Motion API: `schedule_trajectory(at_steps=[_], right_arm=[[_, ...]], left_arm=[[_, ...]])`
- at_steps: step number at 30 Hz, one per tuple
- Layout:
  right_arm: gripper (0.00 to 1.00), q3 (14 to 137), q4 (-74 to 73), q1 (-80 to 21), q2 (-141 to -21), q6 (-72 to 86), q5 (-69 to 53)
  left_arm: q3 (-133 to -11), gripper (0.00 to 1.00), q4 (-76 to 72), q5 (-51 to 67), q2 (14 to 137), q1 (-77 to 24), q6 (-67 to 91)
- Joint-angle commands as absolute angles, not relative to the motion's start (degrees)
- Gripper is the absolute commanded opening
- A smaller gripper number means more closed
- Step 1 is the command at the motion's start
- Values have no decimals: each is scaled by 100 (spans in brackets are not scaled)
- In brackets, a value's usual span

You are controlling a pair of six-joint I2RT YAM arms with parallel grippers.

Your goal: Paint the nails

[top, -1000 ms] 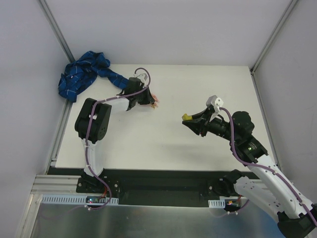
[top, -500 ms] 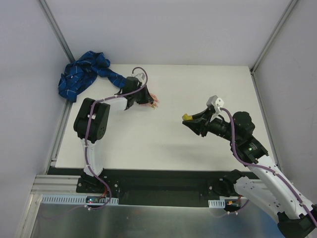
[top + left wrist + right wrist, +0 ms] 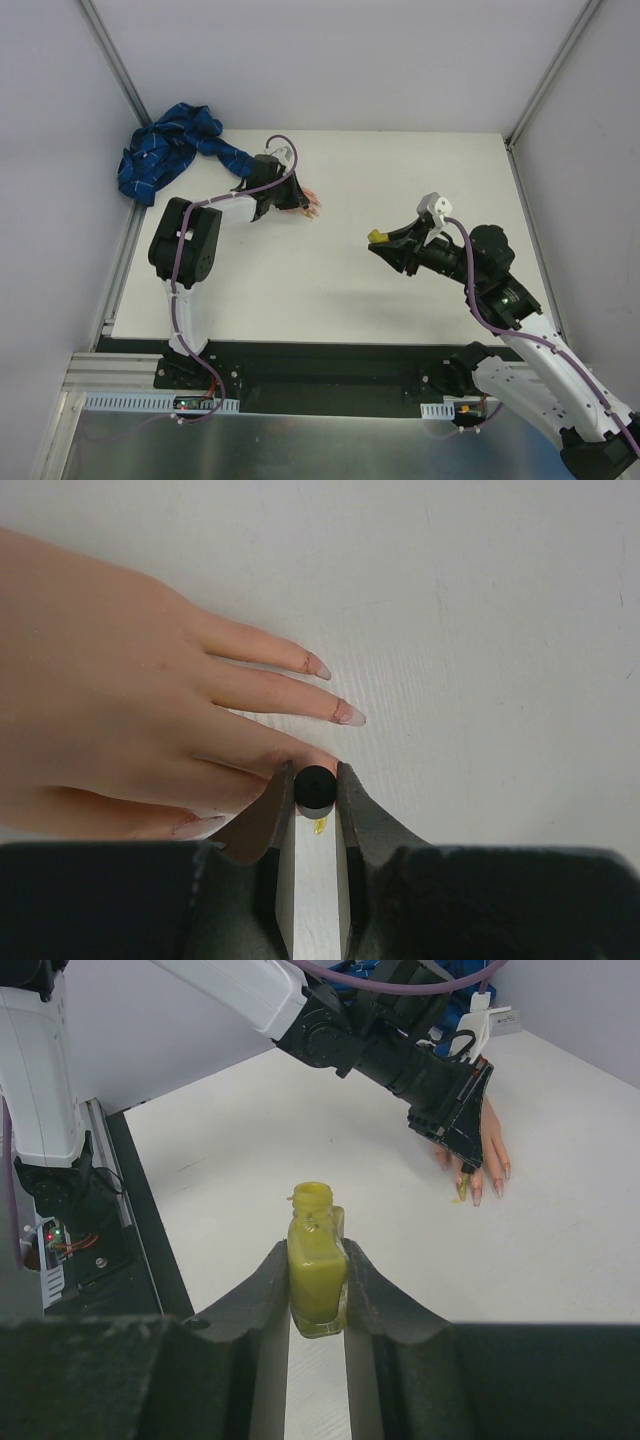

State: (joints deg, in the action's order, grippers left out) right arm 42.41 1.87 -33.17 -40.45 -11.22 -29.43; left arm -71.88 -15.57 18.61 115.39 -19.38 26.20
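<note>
**Top view.** Compared with a second ago, the left tool (image 3: pixel 298 203) sits slightly farther left on the tabletop (image 3: pixel 330 290), over the fingers of the mannequin hand (image 3: pixel 312 206). Over the last half second I detect no shift. My reading is that the approach is finished and the arm has settled for a stroke. The blue plaid sleeve (image 3: pixel 165 150) lies bunched at the far left. The right tool (image 3: pixel 388 246) is unchanged, well apart to the right, clamped on the yellow bottle (image 3: pixel 377 237).

**Left wrist view.** The left tool is nearly closed, its jaws pinching the round black cap of the brush (image 3: pixel 315 788). A yellow bristle tip shows just under the cap. The hand lies palm down. Three nails (image 3: pixel 346 714) are visible, pinkish, with no yellow that I can see. The cap sits at the tip of another finger, hiding that nail. I cannot tell whether the bristle touches it.

**Right wrist view.** The right tool grips the bottle by its body, upright, with the neck open. Beyond it, the left tool leans down over the fingertips, with yellow bristle beside them. In my judgement the painting has barely started.
</note>
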Motion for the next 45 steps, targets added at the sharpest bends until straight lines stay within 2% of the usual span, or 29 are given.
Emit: schedule_trajectory(at_steps=[1, 45], right_arm=[[0, 4298, 413, -3287, -3973, -1160, -3050], [0, 4315, 413, -3287, -4017, -1151, -3085]], left_arm=[[-7207, 0, -1767, 1907, 11514, -1881, 2584], [-7067, 0, -2100, 2268, 11575, -1890, 2540]])
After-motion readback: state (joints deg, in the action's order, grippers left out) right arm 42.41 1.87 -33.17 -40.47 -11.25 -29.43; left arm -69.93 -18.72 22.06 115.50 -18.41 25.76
